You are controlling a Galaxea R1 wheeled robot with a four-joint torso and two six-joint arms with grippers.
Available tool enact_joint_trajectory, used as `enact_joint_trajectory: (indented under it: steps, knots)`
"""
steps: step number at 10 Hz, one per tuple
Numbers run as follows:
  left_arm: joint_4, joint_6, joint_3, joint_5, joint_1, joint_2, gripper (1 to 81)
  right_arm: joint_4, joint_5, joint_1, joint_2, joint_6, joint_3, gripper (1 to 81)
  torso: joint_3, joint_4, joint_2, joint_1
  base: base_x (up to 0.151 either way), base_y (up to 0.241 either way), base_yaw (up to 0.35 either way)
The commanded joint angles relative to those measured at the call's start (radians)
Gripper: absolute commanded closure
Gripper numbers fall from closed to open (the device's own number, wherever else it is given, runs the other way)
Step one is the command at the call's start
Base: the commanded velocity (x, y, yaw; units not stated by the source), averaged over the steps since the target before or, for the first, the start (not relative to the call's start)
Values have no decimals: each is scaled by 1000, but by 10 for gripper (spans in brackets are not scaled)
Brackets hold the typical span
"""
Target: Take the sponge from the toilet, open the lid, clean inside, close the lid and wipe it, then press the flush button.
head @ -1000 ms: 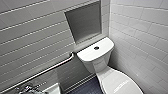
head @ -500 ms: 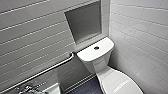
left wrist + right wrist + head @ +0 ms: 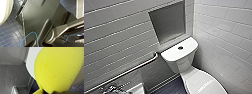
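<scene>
Sponge (image 3: 57, 69) clamped in right jaws, close against toilet (image 3: 30, 63) | left jaws: cannot tell

The toilet (image 3: 184, 65) stands in a corner, its tank against the back wall and a side wall close on its right; the lid (image 3: 204, 83) lies down over the bowl, in front of the tank; the flush button (image 3: 180, 47) sits on the tank top; a niche (image 3: 167, 23) is set into the back wall just above and behind the tank; a grab bar (image 3: 126, 71) runs along that wall left of the tank, one end just beside it; the floor (image 3: 171, 88) lies left of the bowl, below the bar; in the right wrist view the sponge (image 3: 57, 68) hangs close before the toilet's curved side.
</scene>
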Motion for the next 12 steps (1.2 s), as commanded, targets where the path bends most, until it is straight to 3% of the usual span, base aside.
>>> enact_joint_trajectory:
  steps: [1,6,10,12]
  knots:
    - [3,6,-4,56,-16,-28,10,158,-218,222,24,-138,-41,811,0,0,0,0,0,0,0]
    - [1,6,-90,58,-16,41,10,156,-349,408,199,-139,-248,811,0,0,0,0,0,0,0]
    - [0,6,-129,58,-16,76,10,240,-488,561,435,-139,-621,811,0,0,0,0,0,0,0]
    - [0,6,-129,58,-16,80,10,243,-574,637,494,-138,-769,811,0,0,0,0,0,0,0]
